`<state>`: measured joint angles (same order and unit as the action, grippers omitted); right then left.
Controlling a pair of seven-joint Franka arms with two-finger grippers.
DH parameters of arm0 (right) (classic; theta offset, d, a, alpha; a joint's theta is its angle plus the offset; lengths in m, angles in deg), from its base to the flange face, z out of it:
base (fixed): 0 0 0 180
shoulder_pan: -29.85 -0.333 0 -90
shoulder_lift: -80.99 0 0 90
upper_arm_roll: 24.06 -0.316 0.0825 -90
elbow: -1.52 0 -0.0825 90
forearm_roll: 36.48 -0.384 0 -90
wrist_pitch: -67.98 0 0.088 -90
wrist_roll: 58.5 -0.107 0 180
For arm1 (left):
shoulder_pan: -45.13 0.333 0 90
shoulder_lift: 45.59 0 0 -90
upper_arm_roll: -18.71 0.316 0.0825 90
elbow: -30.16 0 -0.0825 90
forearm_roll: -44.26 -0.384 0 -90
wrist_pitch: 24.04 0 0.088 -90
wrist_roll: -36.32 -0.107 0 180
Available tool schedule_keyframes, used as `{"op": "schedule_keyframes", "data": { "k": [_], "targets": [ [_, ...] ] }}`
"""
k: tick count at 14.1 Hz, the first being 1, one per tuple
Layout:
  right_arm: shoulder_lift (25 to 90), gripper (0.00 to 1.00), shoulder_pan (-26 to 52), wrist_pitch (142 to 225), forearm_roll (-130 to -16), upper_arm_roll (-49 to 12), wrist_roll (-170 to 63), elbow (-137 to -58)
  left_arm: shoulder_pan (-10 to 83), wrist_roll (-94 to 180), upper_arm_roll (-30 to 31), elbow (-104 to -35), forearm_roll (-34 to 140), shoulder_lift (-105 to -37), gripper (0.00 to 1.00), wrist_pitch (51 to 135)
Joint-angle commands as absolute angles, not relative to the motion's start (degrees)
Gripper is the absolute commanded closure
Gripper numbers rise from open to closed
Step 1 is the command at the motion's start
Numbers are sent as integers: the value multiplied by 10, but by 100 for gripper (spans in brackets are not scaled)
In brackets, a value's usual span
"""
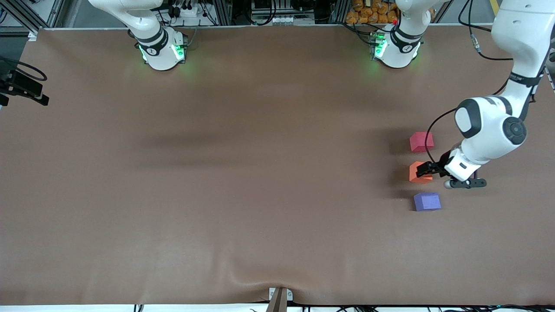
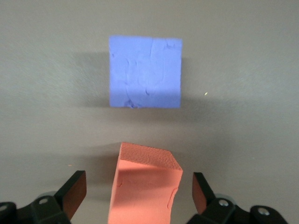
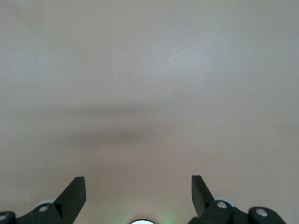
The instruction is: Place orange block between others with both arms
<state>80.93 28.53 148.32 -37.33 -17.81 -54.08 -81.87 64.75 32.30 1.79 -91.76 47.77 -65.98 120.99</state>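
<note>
The orange block [image 1: 412, 171] rests on the table toward the left arm's end, in a row with the others. The red-pink block [image 1: 421, 141] lies farther from the front camera and the purple-blue block [image 1: 427, 201] nearer to it. My left gripper [image 1: 424, 171] is low at the orange block, open. In the left wrist view the orange block [image 2: 142, 191] stands between the fingers [image 2: 74, 193] with a gap on each side, and the purple-blue block [image 2: 145, 72] lies ahead of it. My right gripper [image 3: 138, 191] is open over bare table, holding nothing, and shows at the left edge of the front view.
A brown cover [image 1: 243, 173] spans the whole table. My black right gripper [image 1: 21, 86] juts in at the edge at the right arm's end. A small clamp [image 1: 279, 297] sits at the edge nearest the front camera.
</note>
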Motion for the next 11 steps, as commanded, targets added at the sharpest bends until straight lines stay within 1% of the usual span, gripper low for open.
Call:
{"op": "schedule_keyframes", "data": {
  "k": [1, 3, 4, 5, 6, 7, 9, 11],
  "targets": [
    [809, 0, 287, 1480, -366, -178, -542, -813, 649, 323, 17, -896, 483, -595, 0, 1124],
    [811, 0, 297, 1479, -367, -176, -541, -811, 649, 309, 17, -861, 480, -555, 0, 1055],
    [811, 0, 298, 1478, -368, -177, -541, -811, 648, 308, 17, -843, 481, -538, 0, 1032],
    [809, 0, 293, 1479, -368, -180, -542, -813, 649, 304, 20, -829, 481, -509, 0, 995],
    [809, 0, 287, 1481, -368, -180, -543, -813, 659, 303, 23, -821, 482, -462, 0, 957],
    [808, 0, 282, 1481, -368, -180, -543, -814, 672, 309, 23, -791, 486, -437, 0, 936],
    [808, 0, 280, 1481, -368, -180, -543, -814, 674, 310, 18, -730, 487, -436, 0, 839],
    [808, 0, 282, 1481, -368, -180, -543, -814, 674, 306, 19, -680, 480, -438, 0, 793]
  ]
}}
